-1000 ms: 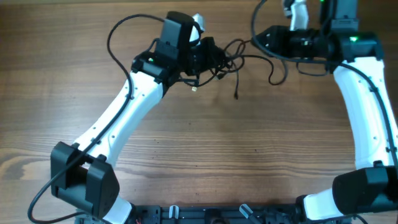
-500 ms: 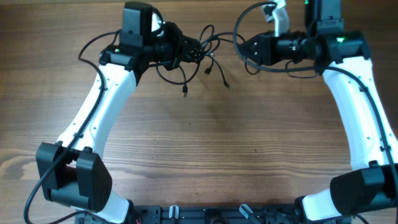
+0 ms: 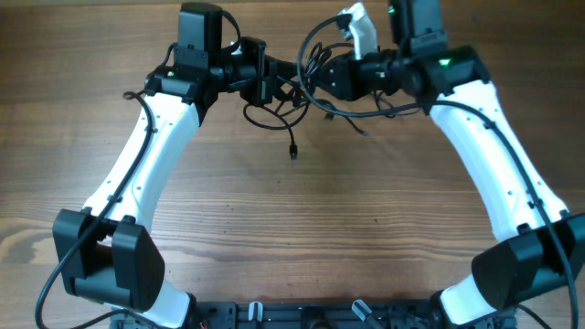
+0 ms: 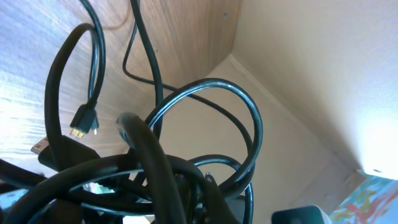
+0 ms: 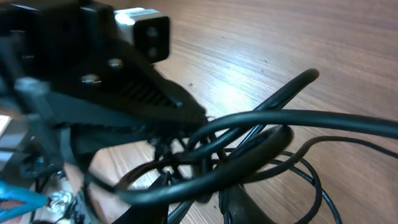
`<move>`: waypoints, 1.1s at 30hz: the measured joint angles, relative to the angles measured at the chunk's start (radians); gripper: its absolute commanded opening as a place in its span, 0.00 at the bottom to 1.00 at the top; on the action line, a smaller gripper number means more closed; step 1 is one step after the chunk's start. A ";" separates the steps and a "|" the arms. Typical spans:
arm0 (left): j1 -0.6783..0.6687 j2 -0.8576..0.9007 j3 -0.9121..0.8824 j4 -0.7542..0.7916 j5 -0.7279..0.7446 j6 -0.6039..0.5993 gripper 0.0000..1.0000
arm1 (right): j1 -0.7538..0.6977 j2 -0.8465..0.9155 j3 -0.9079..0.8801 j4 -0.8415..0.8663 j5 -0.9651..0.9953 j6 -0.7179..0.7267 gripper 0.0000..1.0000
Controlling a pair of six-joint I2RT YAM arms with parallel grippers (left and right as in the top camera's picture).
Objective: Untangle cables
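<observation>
The cables [image 3: 300,89] are a tangle of thin black cords held above the table between my two grippers at the back centre. One cord hangs down and ends in a small plug [image 3: 292,152]. My left gripper [image 3: 267,78] is shut on the left side of the tangle. My right gripper [image 3: 322,80] is close against the right side and is still closing on it. In the left wrist view the cables [image 4: 155,177] fill the foreground and hide the fingers; a gold-tipped plug [image 4: 83,122] dangles there. In the right wrist view, cords [image 5: 261,149] cross my right fingers [image 5: 205,205], facing the left gripper [image 5: 124,93].
The wooden table [image 3: 320,228] lies under both arms. The thicker black wires of the arms loop by the left arm [image 3: 137,91] and the right arm [image 3: 384,105]. The wall and floor edge show past the table in the left wrist view [image 4: 298,81].
The left gripper first carried the tangle left and back, then held still. The right gripper moved steadily left, closing the gap to the left gripper. The hanging plug swung.
</observation>
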 measured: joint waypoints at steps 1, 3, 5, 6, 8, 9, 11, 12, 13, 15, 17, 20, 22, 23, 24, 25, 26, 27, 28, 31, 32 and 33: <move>0.000 0.000 0.000 0.000 0.003 -0.007 0.04 | 0.011 0.003 0.000 0.000 0.028 0.018 0.26; 0.000 0.000 0.000 0.000 0.010 -0.019 0.04 | 0.024 0.011 0.000 0.000 0.068 0.050 0.25; 0.000 0.000 0.000 0.000 0.009 -0.026 0.04 | 0.028 0.016 0.000 0.000 0.082 0.071 0.25; 0.000 0.000 0.000 0.000 0.009 -0.030 0.04 | 0.028 0.018 0.000 0.000 0.088 0.080 0.25; 0.000 0.000 0.000 0.002 0.011 -0.038 0.04 | 0.028 0.020 0.000 0.002 0.101 0.098 0.24; 0.000 0.000 0.000 0.004 0.013 -0.042 0.04 | 0.028 0.022 0.000 0.004 0.104 0.103 0.22; 0.000 0.001 0.000 0.005 0.014 -0.048 0.04 | 0.028 0.027 0.000 0.006 0.104 0.110 0.10; 0.000 0.001 0.000 0.008 0.016 -0.049 0.04 | 0.029 0.031 0.000 0.011 0.104 0.116 0.04; 0.000 0.001 0.000 0.012 0.016 -0.051 0.04 | 0.029 0.032 0.000 0.014 0.104 0.121 0.04; 0.000 0.001 0.000 0.018 0.017 -0.052 0.04 | 0.031 0.033 0.000 0.015 0.103 0.122 0.04; 0.000 0.001 0.000 0.026 0.021 -0.052 0.04 | 0.033 0.034 0.000 0.018 0.121 0.145 0.04; -0.003 0.002 0.000 0.033 0.028 -0.049 0.04 | 0.040 0.034 0.000 0.005 0.209 0.192 0.04; -0.003 0.002 0.000 0.037 0.040 -0.039 0.04 | 0.034 0.035 0.000 -0.024 0.335 0.232 0.04; -0.002 0.002 0.000 0.037 0.043 -0.027 0.04 | 0.028 0.036 0.000 -0.041 0.397 0.251 0.04; 0.000 0.002 0.000 0.037 0.043 -0.017 0.04 | 0.023 0.037 0.000 -0.052 0.458 0.263 0.04; 0.005 0.002 0.000 0.038 0.043 -0.008 0.04 | 0.016 0.037 0.000 -0.066 0.518 0.276 0.04; 0.010 0.002 0.000 0.038 0.046 -0.001 0.04 | 0.009 0.037 0.000 -0.078 0.569 0.285 0.04; 0.015 0.002 0.000 0.038 0.046 0.003 0.04 | 0.000 0.037 0.000 -0.085 0.613 0.293 0.04; 0.021 0.002 0.000 0.038 0.046 0.007 0.04 | -0.009 0.037 0.000 -0.089 0.647 0.297 0.04; 0.030 0.002 0.000 0.038 0.046 0.016 0.04 | -0.024 0.037 0.000 -0.095 0.702 0.303 0.04; 0.030 0.002 0.000 0.038 0.047 0.023 0.04 | -0.024 0.037 0.000 -0.097 0.711 0.303 0.04; 0.031 0.002 0.000 0.038 0.047 0.033 0.04 | -0.024 0.037 0.000 -0.097 0.716 0.303 0.04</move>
